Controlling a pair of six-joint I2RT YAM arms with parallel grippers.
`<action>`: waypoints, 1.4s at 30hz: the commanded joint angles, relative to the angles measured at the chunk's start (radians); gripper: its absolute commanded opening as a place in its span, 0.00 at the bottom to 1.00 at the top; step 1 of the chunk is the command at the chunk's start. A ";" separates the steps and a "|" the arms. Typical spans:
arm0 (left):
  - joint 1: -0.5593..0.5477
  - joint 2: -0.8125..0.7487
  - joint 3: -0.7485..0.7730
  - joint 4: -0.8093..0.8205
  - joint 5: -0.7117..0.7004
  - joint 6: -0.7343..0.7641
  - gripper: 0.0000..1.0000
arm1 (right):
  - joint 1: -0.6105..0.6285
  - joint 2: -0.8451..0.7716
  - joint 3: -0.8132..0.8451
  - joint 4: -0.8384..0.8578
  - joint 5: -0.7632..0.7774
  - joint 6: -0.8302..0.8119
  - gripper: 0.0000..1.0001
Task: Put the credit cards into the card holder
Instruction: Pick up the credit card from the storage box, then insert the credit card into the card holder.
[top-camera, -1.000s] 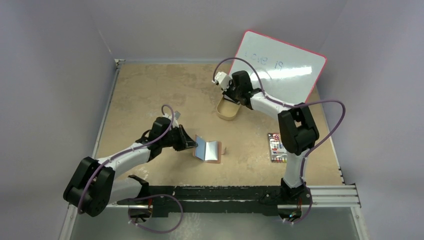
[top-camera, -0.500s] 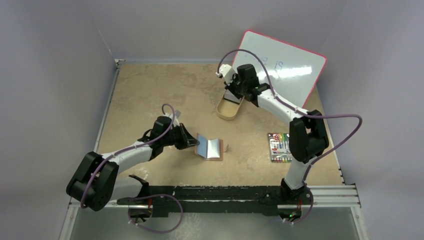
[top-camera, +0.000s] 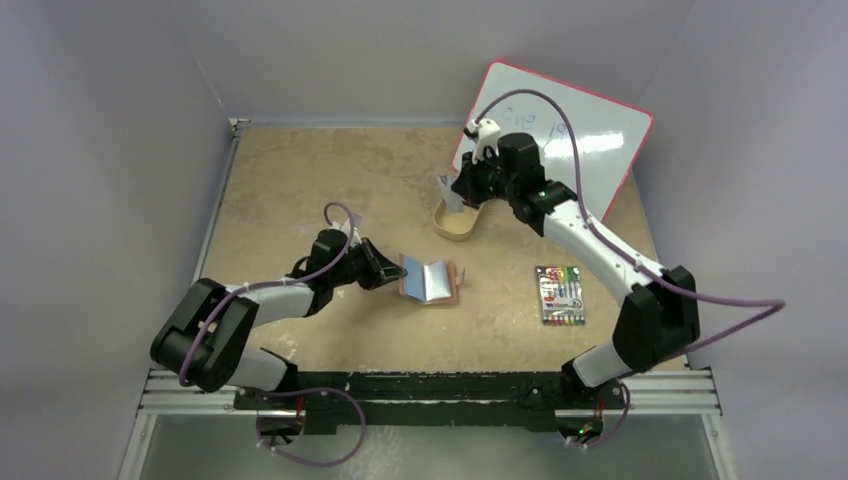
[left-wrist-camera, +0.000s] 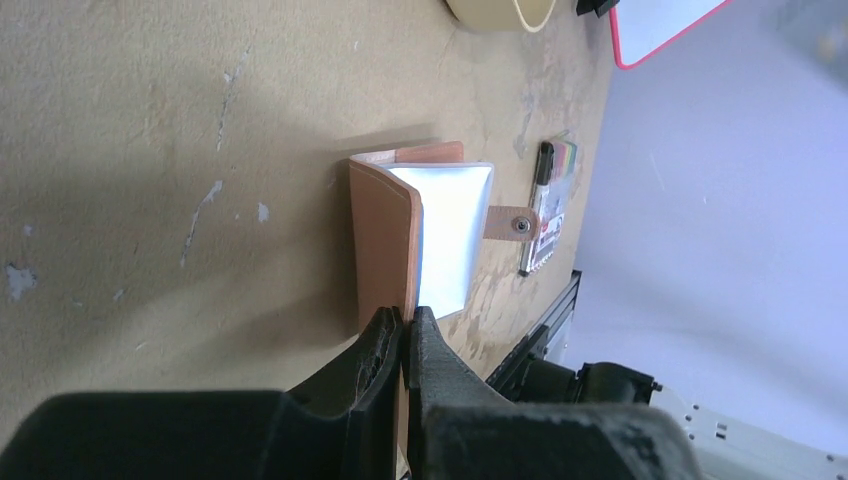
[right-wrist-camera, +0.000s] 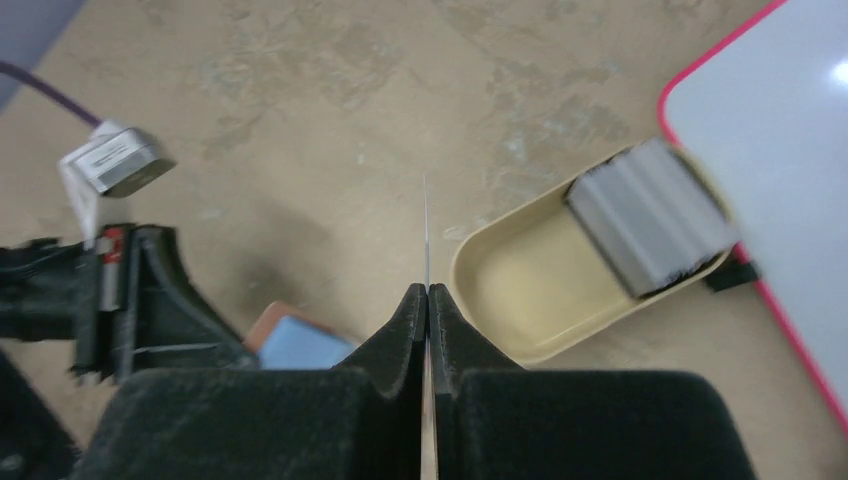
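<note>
Whiteboard (top-camera: 570, 140), tan tray (top-camera: 452, 230), marker pack (top-camera: 560, 295)

Faint blue handwriting runs across the upper part of the whiteboard (top-camera: 590, 150) leaning at the far right of the bench. Its last marks look like "19"; the letters before them are too pale to make out. The pack of markers (top-camera: 560, 295) has print on its wrapper, too small to read from above or from the left wrist. A striped label on a grey box (right-wrist-camera: 115, 160) is blurred.
</note>
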 joint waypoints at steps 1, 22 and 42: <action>-0.005 0.049 -0.010 0.155 -0.024 -0.040 0.01 | 0.010 -0.133 -0.188 0.106 -0.042 0.338 0.00; -0.033 0.045 -0.017 0.013 -0.106 0.069 0.26 | 0.134 -0.123 -0.615 0.413 -0.090 0.753 0.00; -0.033 0.003 -0.059 -0.024 -0.130 0.102 0.00 | 0.117 -0.029 -0.705 0.540 -0.177 0.784 0.00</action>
